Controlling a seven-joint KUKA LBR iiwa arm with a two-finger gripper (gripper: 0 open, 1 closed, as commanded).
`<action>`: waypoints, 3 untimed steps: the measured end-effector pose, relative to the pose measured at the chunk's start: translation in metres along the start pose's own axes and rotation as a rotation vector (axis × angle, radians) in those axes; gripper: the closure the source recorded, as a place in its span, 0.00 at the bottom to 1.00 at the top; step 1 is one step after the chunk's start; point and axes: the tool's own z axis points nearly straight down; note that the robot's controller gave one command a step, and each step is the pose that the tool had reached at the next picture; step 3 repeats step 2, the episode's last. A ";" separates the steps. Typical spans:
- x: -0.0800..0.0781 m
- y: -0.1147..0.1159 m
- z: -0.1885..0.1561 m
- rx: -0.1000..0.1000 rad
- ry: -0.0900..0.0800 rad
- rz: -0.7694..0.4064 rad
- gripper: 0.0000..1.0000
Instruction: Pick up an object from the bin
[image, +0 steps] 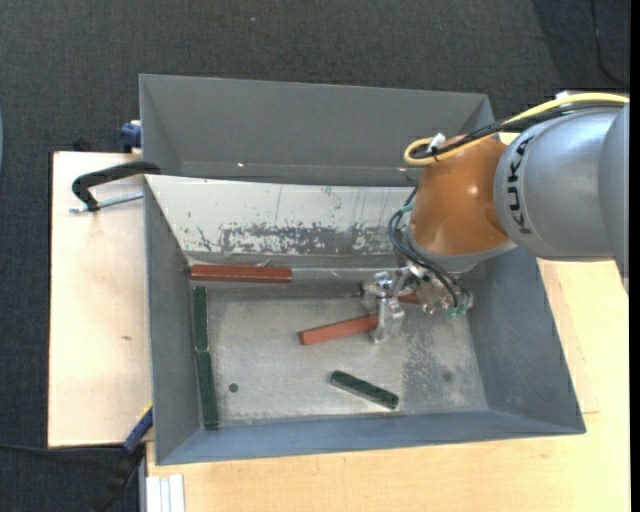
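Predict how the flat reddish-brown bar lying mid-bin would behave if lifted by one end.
The flat reddish-brown bar looks straight and rigid, so likely stiff. Its flat faces suggest sliding, not rolling. Held at an end, its length may make it tilt.

- Red-brown bars, flat: three. One bar (240, 272) along the far wall, one bar (335, 332) at mid-floor, and one partly hidden behind the gripper.
- Dark green bars, flat: three. An upper bar (200, 318) and a lower bar (208, 392) end to end along the left wall, and one bar (364, 390) near the front.
- Small dark speck (233, 389): one, kind not determinable.
- Grey metal bin (300, 120): one.
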 end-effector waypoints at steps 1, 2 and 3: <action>0.000 0.000 0.000 0.000 0.000 -0.001 1.00; 0.003 -0.007 -0.212 0.003 -0.006 0.012 1.00; 0.003 -0.007 -0.212 0.003 -0.006 0.012 1.00</action>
